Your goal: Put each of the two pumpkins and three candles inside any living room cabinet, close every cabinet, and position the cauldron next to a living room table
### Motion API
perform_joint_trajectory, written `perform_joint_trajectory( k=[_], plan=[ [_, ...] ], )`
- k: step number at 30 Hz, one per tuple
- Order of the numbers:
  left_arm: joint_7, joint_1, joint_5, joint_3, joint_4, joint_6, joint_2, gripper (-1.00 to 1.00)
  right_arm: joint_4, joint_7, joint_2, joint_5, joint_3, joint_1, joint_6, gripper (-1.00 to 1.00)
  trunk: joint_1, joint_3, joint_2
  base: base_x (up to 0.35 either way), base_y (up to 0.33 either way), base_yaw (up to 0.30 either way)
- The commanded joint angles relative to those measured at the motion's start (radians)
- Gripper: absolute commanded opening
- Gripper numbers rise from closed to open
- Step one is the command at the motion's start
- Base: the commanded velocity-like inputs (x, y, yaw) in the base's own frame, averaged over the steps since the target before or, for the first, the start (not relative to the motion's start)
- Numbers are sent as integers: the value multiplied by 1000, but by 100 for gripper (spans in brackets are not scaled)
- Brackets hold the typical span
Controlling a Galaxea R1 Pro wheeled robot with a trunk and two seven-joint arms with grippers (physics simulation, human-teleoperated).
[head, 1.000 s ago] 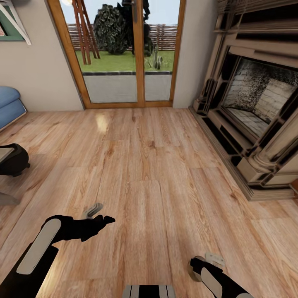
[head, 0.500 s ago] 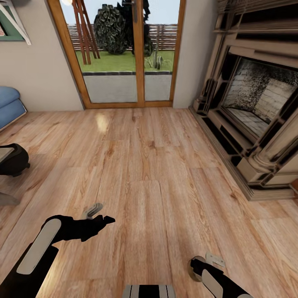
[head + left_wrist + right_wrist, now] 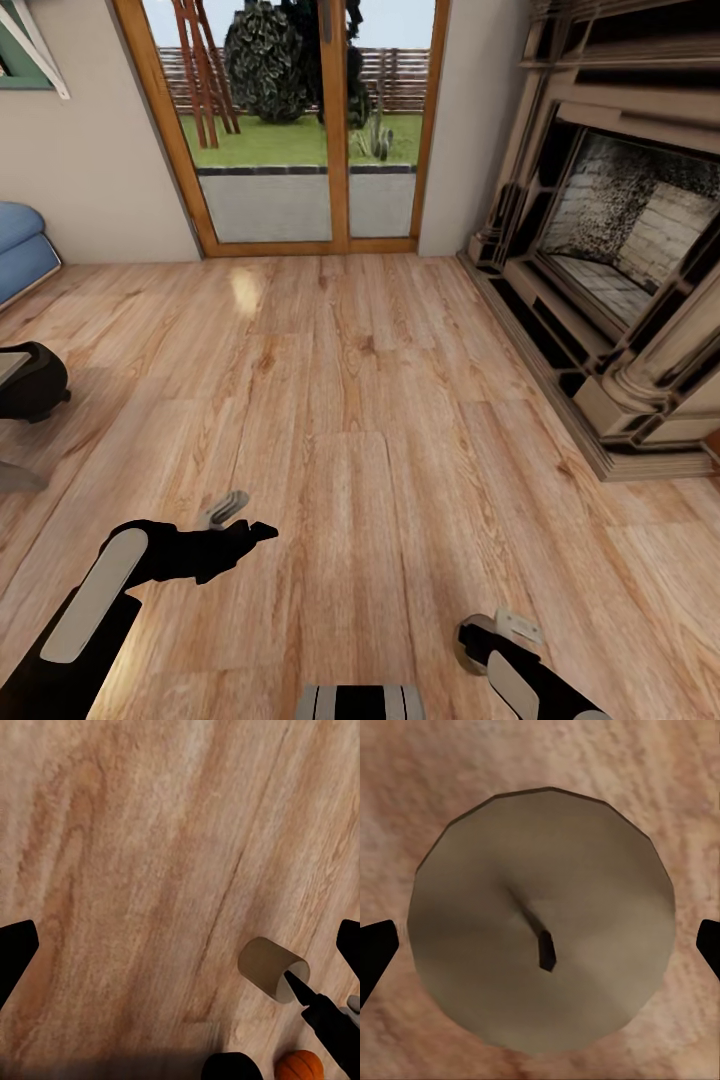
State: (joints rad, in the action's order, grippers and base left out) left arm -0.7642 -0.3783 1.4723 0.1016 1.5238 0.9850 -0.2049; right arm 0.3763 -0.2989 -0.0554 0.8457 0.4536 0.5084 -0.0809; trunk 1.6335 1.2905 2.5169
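Over the wooden plank floor (image 3: 380,400), we hang both arms low, facing the glass garden door (image 3: 300,120).
Our right gripper (image 3: 540,945) looks straight down on a round tan candle (image 3: 540,919) with a dark wick, its black fingertips (image 3: 375,952) spread wide at either edge. Our left gripper (image 3: 180,945) is just as wide apart, nothing between; beyond it we glimpse a small orange ribbed pumpkin (image 3: 300,1066), cut off at the frame edge. A black cauldron (image 3: 30,382) sits half-hidden at far left.
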Motion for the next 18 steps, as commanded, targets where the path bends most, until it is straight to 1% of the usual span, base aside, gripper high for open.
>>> perform_joint_trajectory(
  k=[1, 5, 7, 11, 15, 18],
  plan=[
    [-10, -1, 10, 1, 1, 0, -1, 100, 3, -4, -1, 5, 8, 1, -5, 100, 0, 1, 0, 0, 0, 0],
    [-10, -1, 10, 1, 1, 0, -1, 100, 3, 2, -1, 5, 8, 1, -2, 100, 0, 1, 0, 0, 0, 0],
    [-10, -1, 10, 1, 1, 0, -1, 100, 3, 2, -1, 5, 8, 1, 0, 100, 1, 9, 1, 0, 0, 0],
    [-10, -1, 10, 1, 0, 0, 0, 100, 3, 3, -1, 6, 8, 0, 1, 100, 1, 9, 1, 0, 0, 0],
    [-10, -1, 10, 1, 0, 0, 1, 100, 3, 3, -1, 6, 8, 0, 2, 100, 3, 24, 2, 0, 0, 0],
    [-10, -1, 10, 1, -1, 0, 1, 100, 3, 3, -1, 6, 8, 1, 3, 100, 3, 24, 2, 0, 0, 0]
  ],
)
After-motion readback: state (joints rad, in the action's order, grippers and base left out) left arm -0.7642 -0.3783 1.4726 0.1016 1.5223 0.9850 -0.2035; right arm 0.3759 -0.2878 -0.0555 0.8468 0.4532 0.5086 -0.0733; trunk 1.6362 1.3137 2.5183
